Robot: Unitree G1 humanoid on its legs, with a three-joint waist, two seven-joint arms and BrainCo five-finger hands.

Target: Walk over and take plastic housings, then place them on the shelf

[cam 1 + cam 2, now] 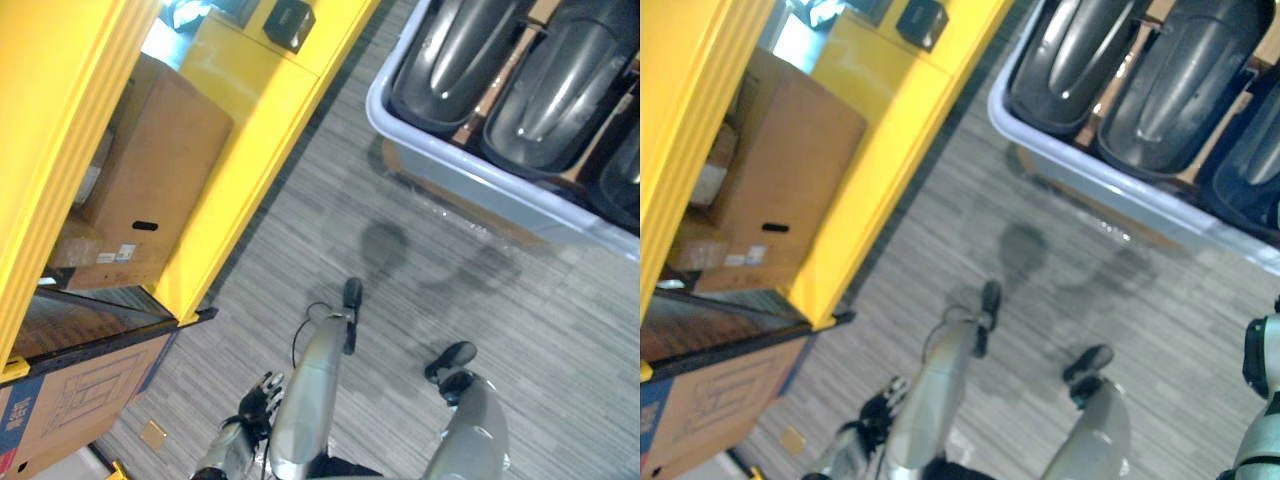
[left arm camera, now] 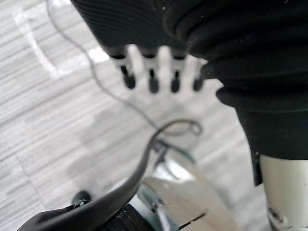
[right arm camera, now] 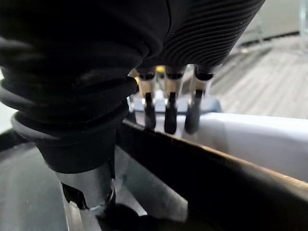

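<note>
- Far left: yellow shelf (image 1: 250, 150), its slanting post and beams framing the open levels.
- Inside it, a plain cardboard box (image 1: 150, 180) on one level; lower still, a printed carton (image 1: 70, 400).
- Lower left: left hand (image 2: 153, 82), hanging over the grey floor (image 1: 400, 240), fingers straight and loose, empty.
- Upper right: pale tub (image 1: 470, 172), well apart from the shelf across the floor.
- Packed side by side in the tub: dark glossy plastic housings (image 1: 455, 50), rounded backs up, all in the tub.
- Far right: right hand (image 3: 171, 115), fingers straight and relaxed, gripping nothing, poised just over a dark curved edge with the pale tub wall beyond; that edge belongs to a housing.
</note>
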